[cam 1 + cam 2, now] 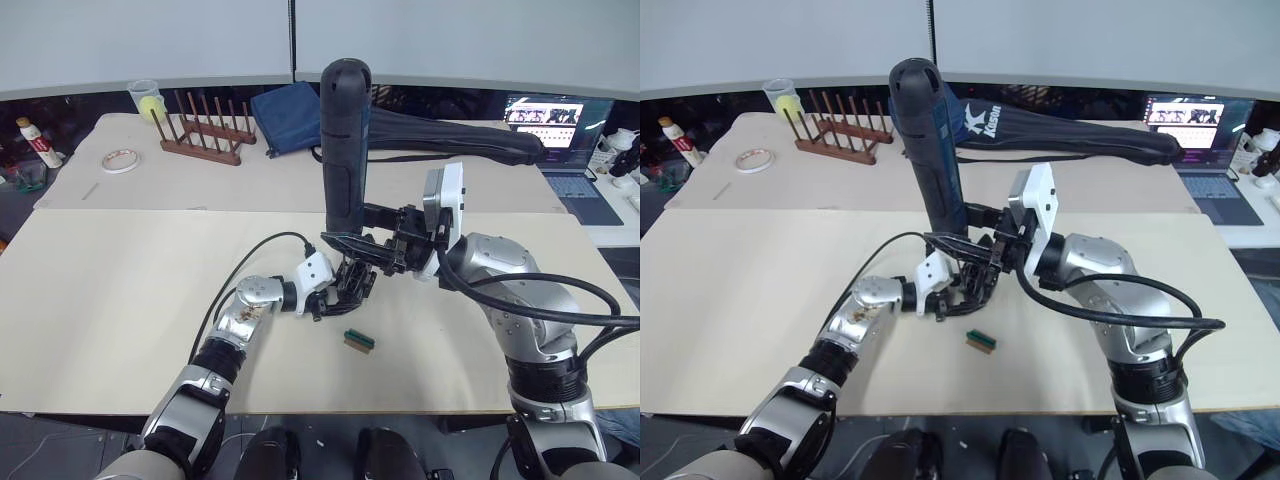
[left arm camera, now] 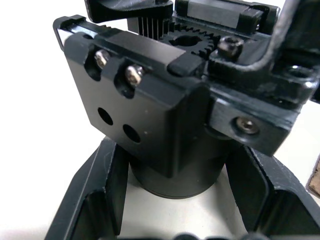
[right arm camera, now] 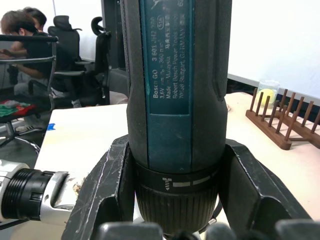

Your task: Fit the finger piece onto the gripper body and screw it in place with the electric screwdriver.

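My right hand (image 1: pixel 385 250) clamps the thick, smooth cylindrical electric screwdriver (image 1: pixel 345 150) upright above the gripper body (image 2: pixel 165 115). My left hand (image 1: pixel 345 290) grips that chunky matte block's round barrel on the pale bench (image 1: pixel 120 300), near a small green block (image 1: pixel 359 341).

The left gripper (image 1: pixel 345 285) reaches in low from the left, forearm near the table, fingers clamped. The right gripper (image 1: pixel 375 240), elbow bent, wrist turned inward, is clamped too and sits just above the left.
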Controlling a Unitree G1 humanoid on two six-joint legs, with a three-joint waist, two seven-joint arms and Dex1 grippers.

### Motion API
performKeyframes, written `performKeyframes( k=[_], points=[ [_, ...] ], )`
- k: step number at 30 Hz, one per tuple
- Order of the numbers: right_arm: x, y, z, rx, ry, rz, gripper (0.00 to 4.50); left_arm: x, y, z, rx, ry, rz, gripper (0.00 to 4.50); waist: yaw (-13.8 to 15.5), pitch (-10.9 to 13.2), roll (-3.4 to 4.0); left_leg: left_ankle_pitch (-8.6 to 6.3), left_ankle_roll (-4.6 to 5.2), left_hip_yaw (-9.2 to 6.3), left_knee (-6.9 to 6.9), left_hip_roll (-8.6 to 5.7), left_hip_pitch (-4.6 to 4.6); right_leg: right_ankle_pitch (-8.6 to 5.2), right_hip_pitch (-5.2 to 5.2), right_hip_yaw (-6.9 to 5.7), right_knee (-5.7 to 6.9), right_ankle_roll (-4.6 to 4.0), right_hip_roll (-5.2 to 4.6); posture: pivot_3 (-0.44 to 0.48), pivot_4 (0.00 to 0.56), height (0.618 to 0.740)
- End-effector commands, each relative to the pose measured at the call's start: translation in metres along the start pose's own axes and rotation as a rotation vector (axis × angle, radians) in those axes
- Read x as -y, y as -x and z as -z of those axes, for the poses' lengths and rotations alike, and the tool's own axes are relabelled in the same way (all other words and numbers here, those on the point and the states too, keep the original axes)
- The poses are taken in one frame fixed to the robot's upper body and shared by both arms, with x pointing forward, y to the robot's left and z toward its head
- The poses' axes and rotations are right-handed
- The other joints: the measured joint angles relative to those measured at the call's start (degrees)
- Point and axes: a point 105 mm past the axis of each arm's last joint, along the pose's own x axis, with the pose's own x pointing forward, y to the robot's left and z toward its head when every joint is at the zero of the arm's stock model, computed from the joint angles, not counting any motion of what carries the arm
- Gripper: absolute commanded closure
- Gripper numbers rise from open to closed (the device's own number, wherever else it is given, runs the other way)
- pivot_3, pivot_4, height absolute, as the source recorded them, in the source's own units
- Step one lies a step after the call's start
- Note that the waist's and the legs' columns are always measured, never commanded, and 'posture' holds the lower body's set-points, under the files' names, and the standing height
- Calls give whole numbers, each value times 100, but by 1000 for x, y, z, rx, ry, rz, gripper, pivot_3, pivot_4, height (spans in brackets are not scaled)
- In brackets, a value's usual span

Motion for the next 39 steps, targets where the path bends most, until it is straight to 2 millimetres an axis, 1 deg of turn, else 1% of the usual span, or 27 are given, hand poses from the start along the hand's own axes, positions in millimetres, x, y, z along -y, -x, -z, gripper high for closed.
performKeyframes(
  k=[1, 18, 29, 39],
  points=[
    [-5, -1, -17, 68, 56, -22, 2584, -1, 0, -13, 43, -34, -7, 2200, 0, 0, 0, 0, 0, 0, 0, 0, 0, 0, 0, 0, 0, 0, 0, 0, 150, 740],
    [-7, -1, -11, 61, 68, -33, 2584, -1, 1, -13, 42, -35, -9, 2200, -10, 0, 0, 0, 0, 0, 0, 0, 0, 0, 0, 0, 0, 0, 0, 0, 150, 740],
    [-9, -4, -18, 83, 89, -51, 2584, -1, 1, -13, 41, -34, -10, 2200, -14, 0, 0, 0, 0, 0, 0, 0, -1, 0, -1, 0, 0, 0, 0, 0, 150, 740],
    [-7, -4, -23, 88, 105, -50, 2584, -1, 2, -13, 39, -35, -9, 2200, -18, 0, 0, 0, -1, 0, 0, 0, 0, 0, -1, 0, 0, 0, 0, 0, 150, 740]
  ],
)
